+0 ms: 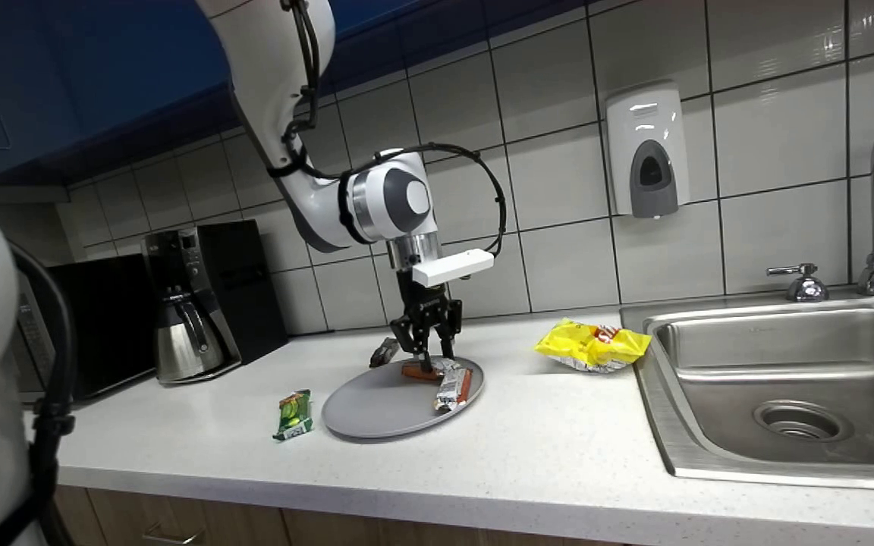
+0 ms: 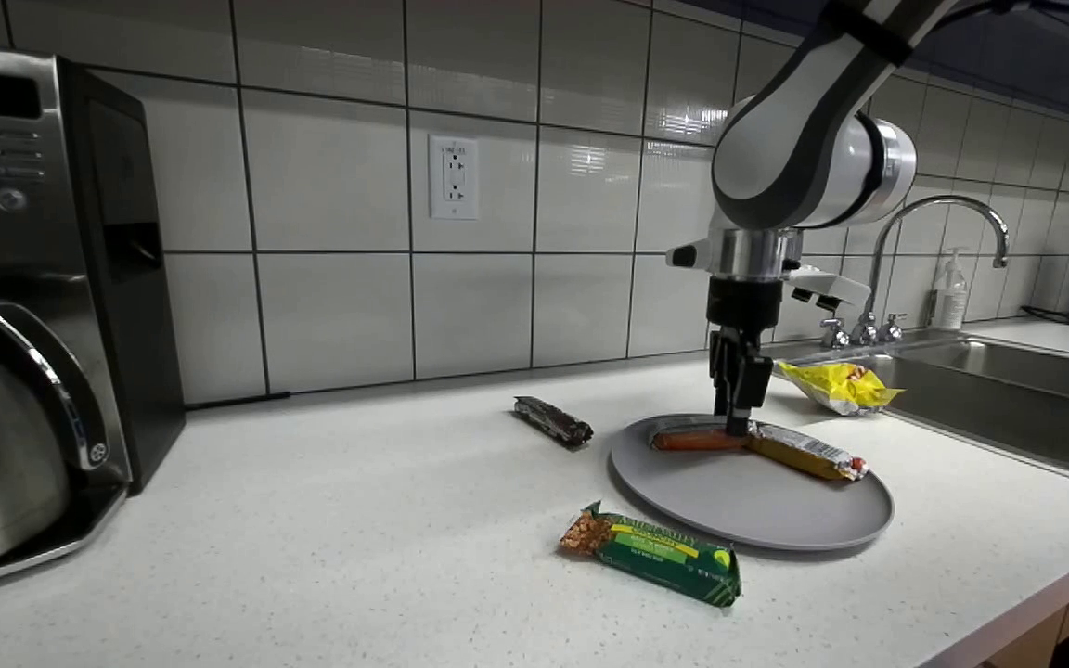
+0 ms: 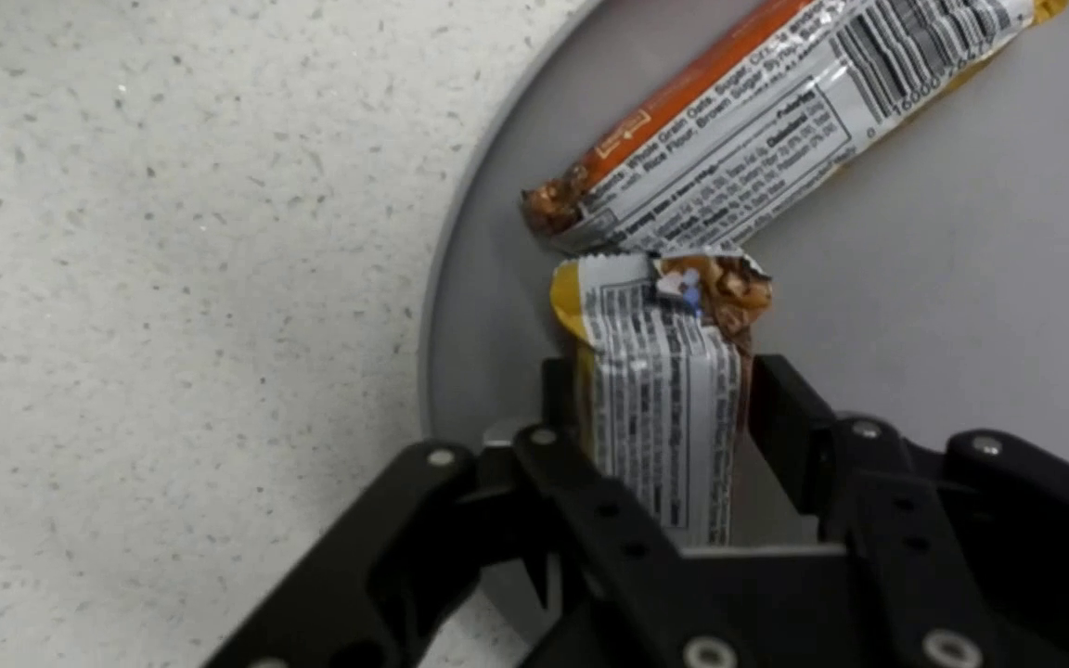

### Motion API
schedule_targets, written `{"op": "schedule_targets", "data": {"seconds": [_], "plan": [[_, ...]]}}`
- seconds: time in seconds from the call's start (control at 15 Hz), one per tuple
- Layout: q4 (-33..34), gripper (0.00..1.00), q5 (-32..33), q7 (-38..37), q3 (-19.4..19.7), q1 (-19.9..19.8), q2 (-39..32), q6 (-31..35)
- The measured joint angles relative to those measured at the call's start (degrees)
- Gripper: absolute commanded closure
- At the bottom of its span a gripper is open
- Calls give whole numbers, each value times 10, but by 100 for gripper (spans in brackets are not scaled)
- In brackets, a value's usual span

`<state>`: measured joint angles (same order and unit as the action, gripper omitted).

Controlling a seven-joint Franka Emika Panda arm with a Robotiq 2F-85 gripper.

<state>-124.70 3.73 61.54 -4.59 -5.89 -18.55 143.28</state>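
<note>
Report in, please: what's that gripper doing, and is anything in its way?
Gripper astride one wrapped bar on the grey plate. Firm hold unclear. Second bar close by the first's end, perhaps in the way.

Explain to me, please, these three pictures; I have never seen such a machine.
The machine is a robot arm ending in a two-fingered gripper. Two pictures look at the scene from outside; the close-up is taken from the arm's wrist. On the white counter lie a green packet, a dark packet, a yellow bag and a grey plate. On the plate, one wrapped bar lies between the fingers, another bar close by. Whether the fingers grip the wrapped bar, I cannot tell.
</note>
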Motion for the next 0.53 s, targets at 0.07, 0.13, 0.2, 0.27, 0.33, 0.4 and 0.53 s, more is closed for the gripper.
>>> {"op": "schedule_targets", "data": {"seconds": [0.07,0.13,0.2,0.27,0.33,0.4,0.53], "plan": [[3,10,0,0,0,0,0,0],[5,2,0,0,1,0,1,0],[8,0,1,0,2,0,2,0],[10,0,1,0,3,0,4,0],[12,0,1,0,4,0,6,0],[14,0,1,0,5,0,7,0],[17,0,0,-1,7,0,8,0]]}}
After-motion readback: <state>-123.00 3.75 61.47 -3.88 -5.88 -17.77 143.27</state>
